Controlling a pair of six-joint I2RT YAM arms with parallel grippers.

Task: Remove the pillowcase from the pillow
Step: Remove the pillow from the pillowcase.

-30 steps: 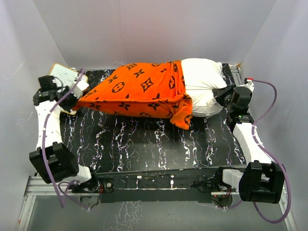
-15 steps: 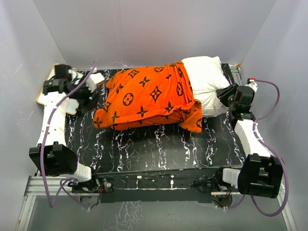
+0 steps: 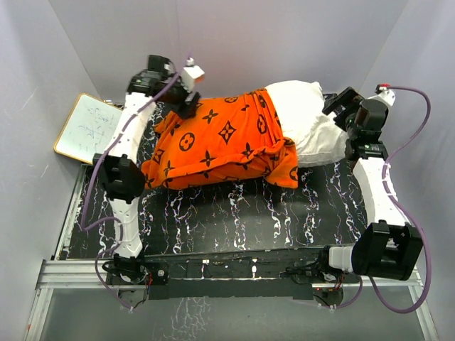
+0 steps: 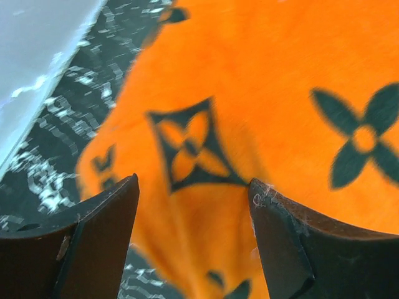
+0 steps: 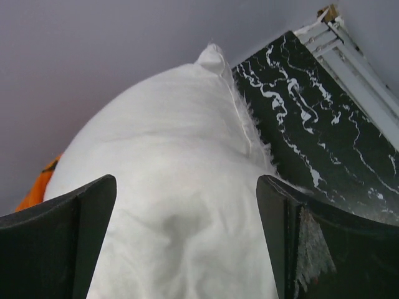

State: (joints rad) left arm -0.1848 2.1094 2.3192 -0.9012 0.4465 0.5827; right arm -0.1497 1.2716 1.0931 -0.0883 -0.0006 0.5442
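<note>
**Operator:** Where is the pillowcase located?

**Technician:** The pillowcase [image 3: 220, 142] is laid across the middle of the tabletop [image 3: 234, 213]. Most of the pillow [image 3: 309, 117] is covered by it. The right end of the pillow is left bare, near the right wall.

**Operator:** How is the left tool set?

**Technician:** The left tool [image 4: 193, 187] is spread. It is positioned over the far left corner of the pillowcase. Orange fabric is seen through the gap, and nothing is pinched.

**Operator:** And the right tool?

**Technician:** The right tool [image 5: 186, 187] is spread wide at the bare end of the pillow. White fabric is seen through the gap. Contact cannot be determined.

**Operator:** Is anything else present?

**Technician:** A white board [image 3: 85, 128] is lying at the far left, apart from the pillowcase.
</note>
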